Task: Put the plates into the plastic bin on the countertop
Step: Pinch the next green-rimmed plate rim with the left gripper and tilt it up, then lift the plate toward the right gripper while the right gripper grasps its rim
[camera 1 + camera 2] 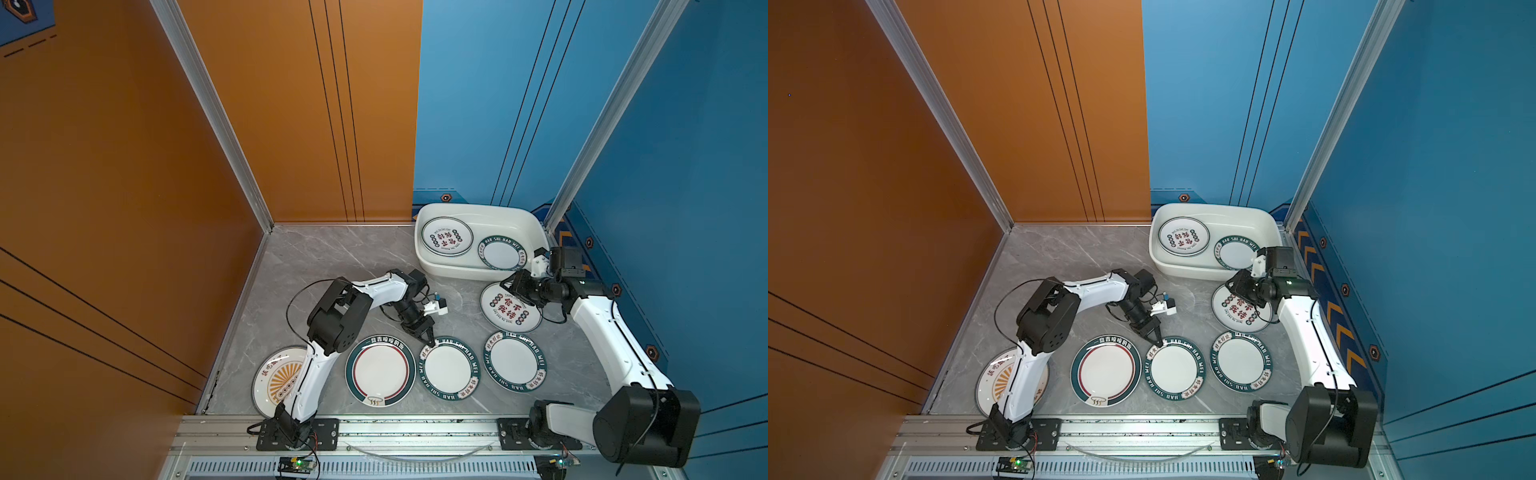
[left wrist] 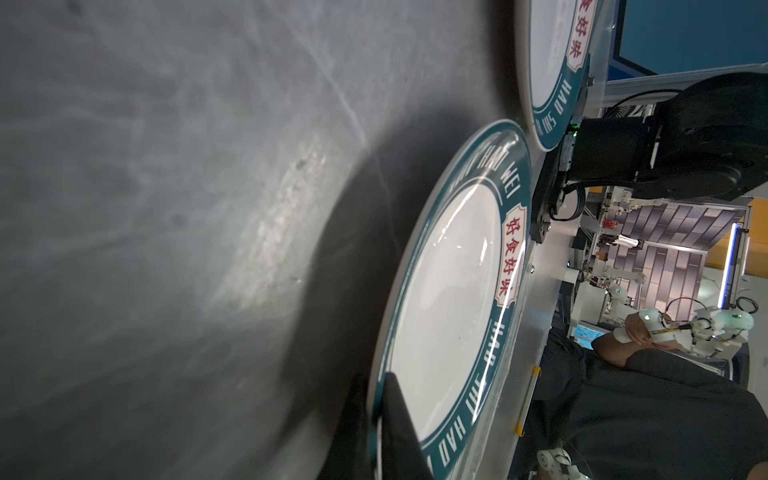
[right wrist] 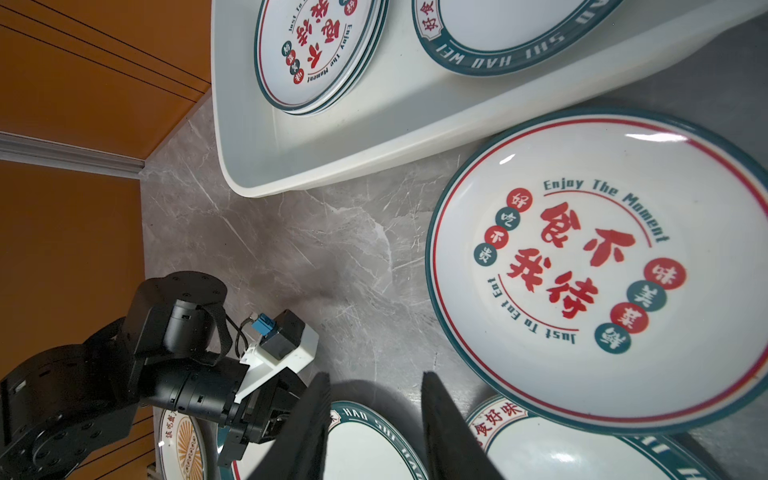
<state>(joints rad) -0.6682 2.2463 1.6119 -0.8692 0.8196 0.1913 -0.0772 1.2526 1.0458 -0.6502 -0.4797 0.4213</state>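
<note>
Left wrist view: a dark fingertip [image 2: 395, 419] lies over the green rim of the middle lettered plate [image 2: 449, 299] at the lower centre of the frame. A darker shape sits just outside the rim, so the left gripper [image 1: 431, 340] is clamped on that plate's edge. Whether the edge is off the countertop [image 1: 332, 257] I cannot tell.

In a top view the grip sits at the plate's upper-left rim. The plate lies at the lower centre of the frame, between a red-ringed plate [image 1: 380, 371] and a second lettered plate [image 1: 514, 361]. The plastic bin [image 1: 453, 270] lies up and to the right of the grip, with stacked plates [image 1: 446, 237] inside.

In my judgement the carry must run diagonally up-right and clear the bin's near wall.

The right gripper [image 3: 374, 436] hangs with jaws apart and empty beside the red-character plate [image 3: 602, 266]. It is the nearer one to the bin, but the left holds the plate.
</note>
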